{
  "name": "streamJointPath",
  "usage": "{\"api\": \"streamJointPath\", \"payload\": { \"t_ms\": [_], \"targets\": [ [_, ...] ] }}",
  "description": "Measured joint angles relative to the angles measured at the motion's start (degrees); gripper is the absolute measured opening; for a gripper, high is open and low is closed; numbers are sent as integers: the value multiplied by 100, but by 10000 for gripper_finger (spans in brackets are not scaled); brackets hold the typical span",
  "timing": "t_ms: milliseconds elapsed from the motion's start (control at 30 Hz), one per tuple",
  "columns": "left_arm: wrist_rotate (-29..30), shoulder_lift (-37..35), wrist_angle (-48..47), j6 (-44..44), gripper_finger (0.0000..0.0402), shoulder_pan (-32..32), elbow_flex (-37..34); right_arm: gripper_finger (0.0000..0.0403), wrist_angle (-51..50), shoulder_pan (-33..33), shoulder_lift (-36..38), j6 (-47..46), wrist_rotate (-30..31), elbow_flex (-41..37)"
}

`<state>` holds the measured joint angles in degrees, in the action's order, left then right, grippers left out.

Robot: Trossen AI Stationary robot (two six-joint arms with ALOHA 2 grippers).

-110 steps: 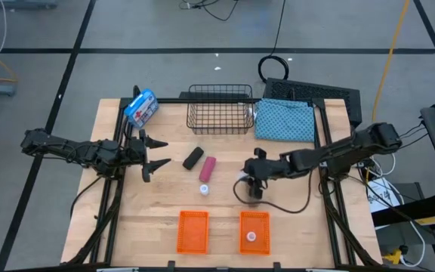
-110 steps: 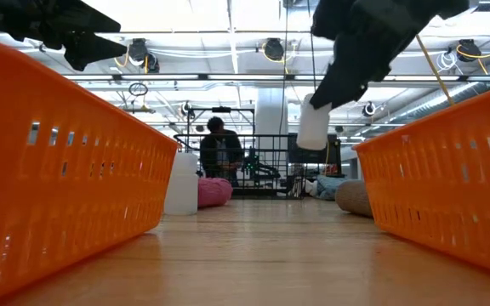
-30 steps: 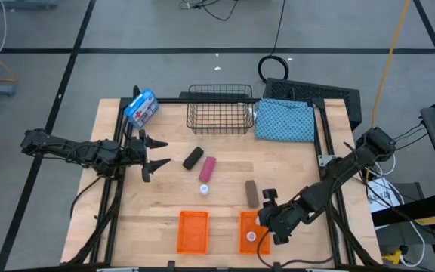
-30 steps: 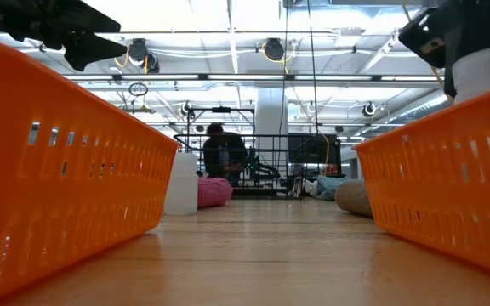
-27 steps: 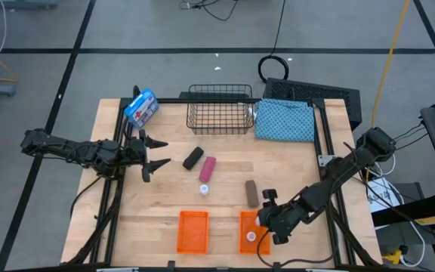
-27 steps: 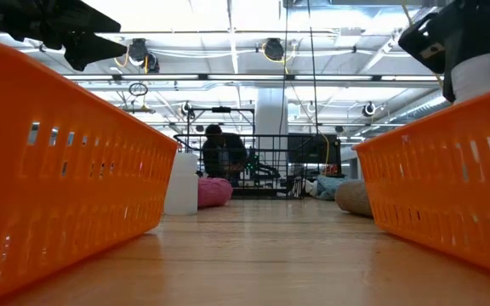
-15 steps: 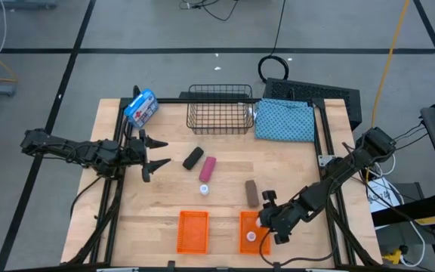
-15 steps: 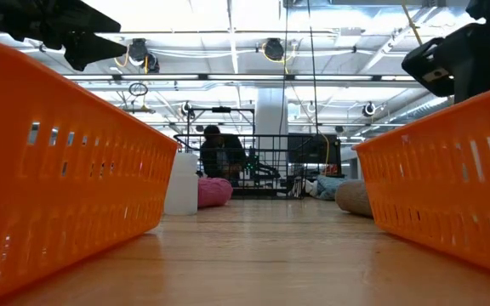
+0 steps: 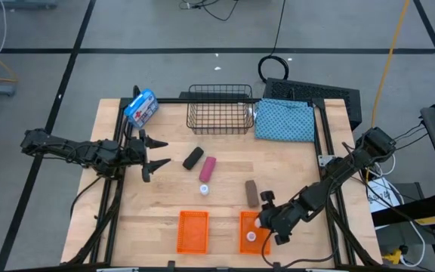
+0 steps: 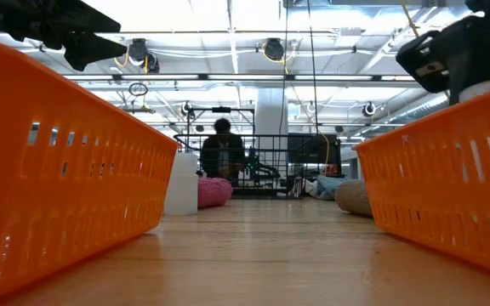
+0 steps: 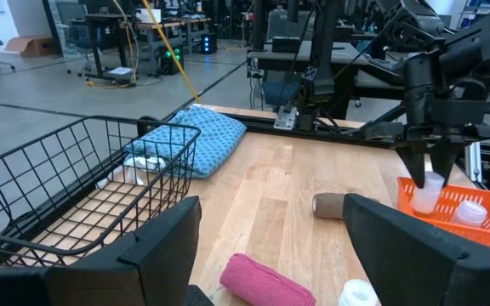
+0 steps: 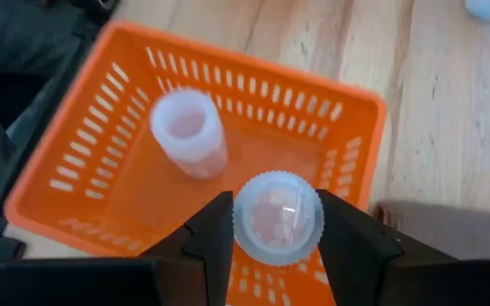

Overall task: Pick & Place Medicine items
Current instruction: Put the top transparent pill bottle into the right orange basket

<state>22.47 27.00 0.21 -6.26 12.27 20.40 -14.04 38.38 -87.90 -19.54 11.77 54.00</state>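
Pinching a small white bottle (image 12: 277, 214), my right claw (image 12: 276, 223) is hanging over the orange basket (image 12: 337, 110), where another white bottle (image 12: 189, 133) is sitting.

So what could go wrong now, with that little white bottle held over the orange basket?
The right gripper holds a white bottle above the right orange basket, near its rim; released off-centre, it might bounce out. It could also land on the bottle already inside and tip it. The brown piece lies close beside the basket, so the arm might nudge it when leaving.
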Motion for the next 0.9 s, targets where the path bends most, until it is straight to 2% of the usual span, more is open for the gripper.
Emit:
{"api": "streamJointPath", "payload": {
  "t_ms": [667,900],
  "targets": [
    [-1,0,-1,0,299,-1,0,138,124,-130,-490,74,-296,7],
    [1,-1,0,0,299,-1,0,164,145,-130,-499,-413,-310,4]
  ]
}}
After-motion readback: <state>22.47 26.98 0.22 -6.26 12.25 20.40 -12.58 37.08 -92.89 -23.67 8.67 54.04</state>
